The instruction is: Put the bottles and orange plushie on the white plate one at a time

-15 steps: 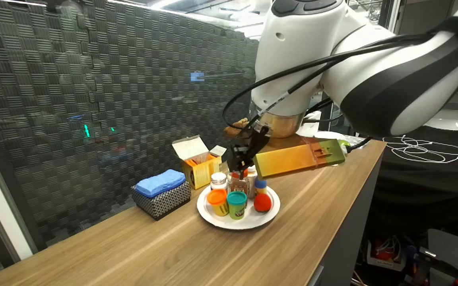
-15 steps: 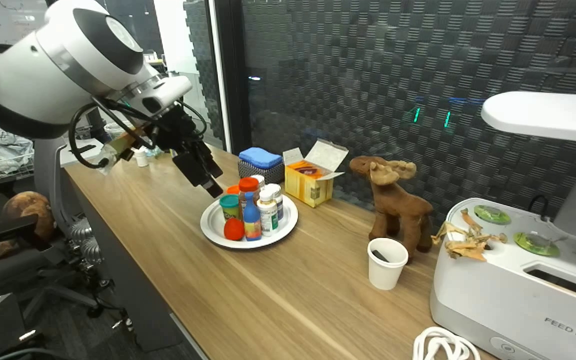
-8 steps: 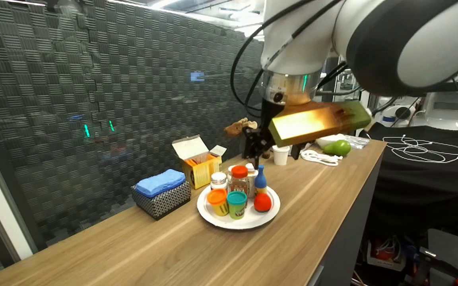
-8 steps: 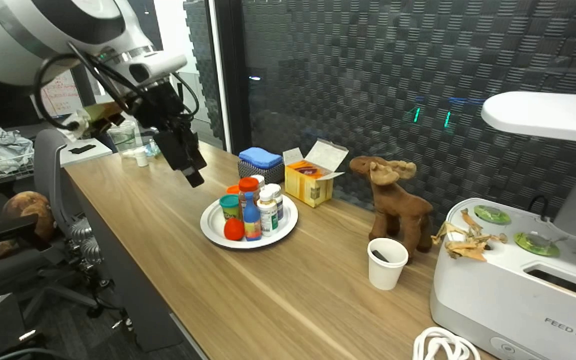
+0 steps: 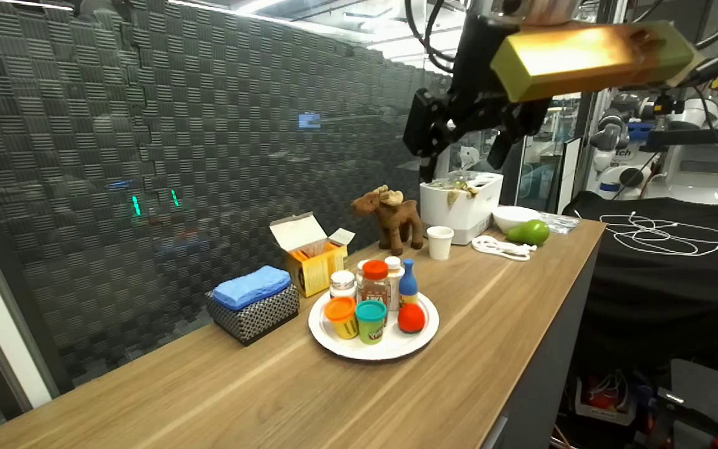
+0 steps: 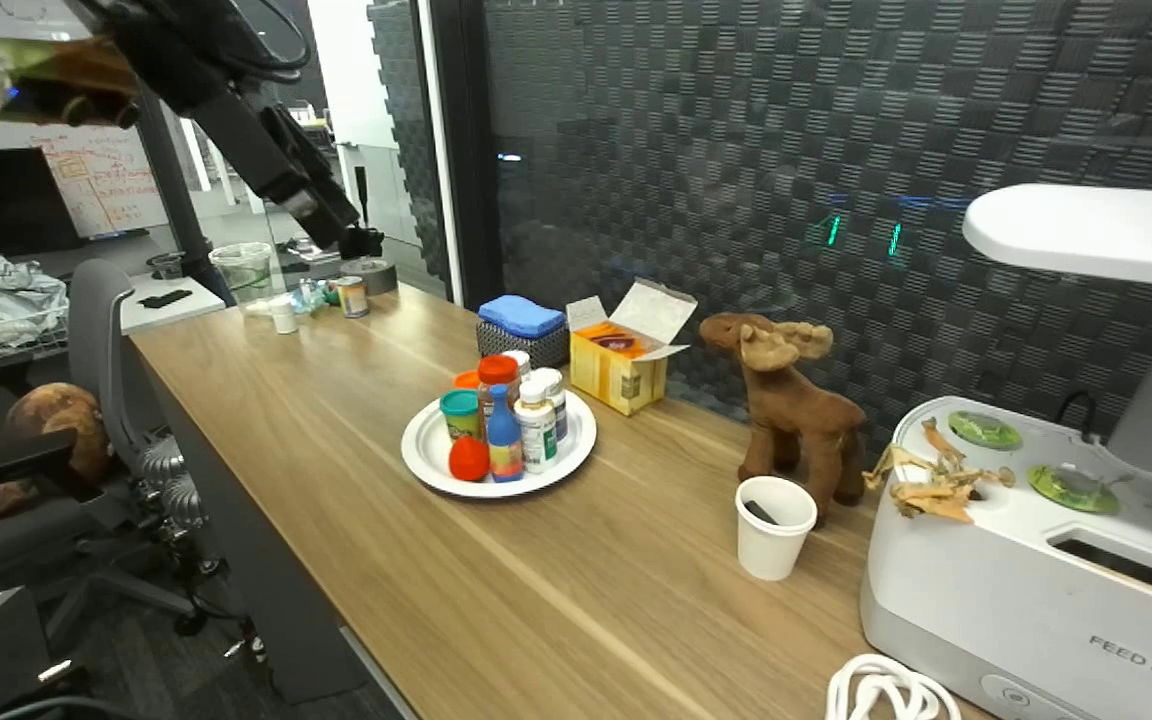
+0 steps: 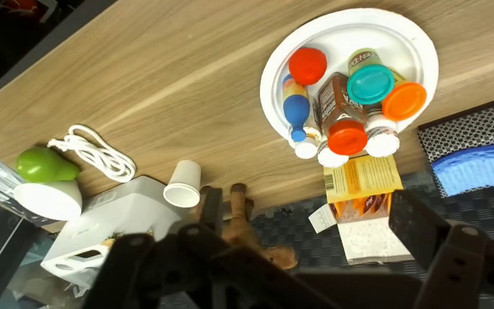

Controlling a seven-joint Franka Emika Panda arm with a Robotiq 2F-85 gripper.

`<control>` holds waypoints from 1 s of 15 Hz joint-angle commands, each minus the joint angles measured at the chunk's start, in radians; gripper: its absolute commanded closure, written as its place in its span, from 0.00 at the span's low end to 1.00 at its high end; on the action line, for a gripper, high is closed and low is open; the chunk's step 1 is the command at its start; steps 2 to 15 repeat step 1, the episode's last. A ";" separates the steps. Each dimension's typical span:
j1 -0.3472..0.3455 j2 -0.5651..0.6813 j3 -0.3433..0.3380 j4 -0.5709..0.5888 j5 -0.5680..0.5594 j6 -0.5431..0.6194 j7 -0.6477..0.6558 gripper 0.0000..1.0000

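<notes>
The white plate (image 5: pixel 390 355) stands on the wooden counter, also in the wrist view (image 7: pixel 268 86). On it stand a red-capped bottle (image 5: pixel 374 288), a blue bottle (image 6: pixel 504 440) and white-capped bottles (image 6: pixel 538 428), close together. A red-orange round thing (image 7: pixel 308 65), perhaps the orange plushie, lies beside the blue bottle. Two tubs, one teal-lidded (image 7: pixel 370 83) and one orange-lidded (image 7: pixel 404 101), share the plate. My gripper (image 5: pixel 462 165) is open and empty, well above the counter and apart from everything. Its fingers (image 7: pixel 305 210) are wide apart in the wrist view.
An open yellow box (image 5: pixel 317 269) and a patterned box with a blue cloth (image 5: pixel 253 302) stand by the wall behind the plate. A brown moose plushie (image 6: pixel 801 410), a paper cup (image 6: pixel 774 530), a white planter (image 6: pixel 1016 580) and a white cable (image 5: pixel 502 247) are farther along.
My gripper has risen from low over the plate and moved away from it, high above the counter. The things on the plate look the same.
</notes>
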 commanded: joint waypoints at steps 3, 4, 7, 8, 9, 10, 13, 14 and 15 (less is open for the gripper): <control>-0.055 -0.016 0.051 -0.013 0.031 0.011 -0.023 0.00; -0.055 -0.016 0.051 -0.013 0.031 0.011 -0.023 0.00; -0.055 -0.016 0.051 -0.013 0.031 0.011 -0.023 0.00; -0.055 -0.016 0.051 -0.013 0.031 0.011 -0.023 0.00; -0.055 -0.016 0.051 -0.013 0.031 0.011 -0.023 0.00; -0.055 -0.016 0.051 -0.013 0.031 0.011 -0.023 0.00; -0.055 -0.016 0.051 -0.013 0.031 0.011 -0.023 0.00; -0.055 -0.016 0.051 -0.013 0.031 0.011 -0.023 0.00; -0.055 -0.016 0.051 -0.013 0.031 0.011 -0.023 0.00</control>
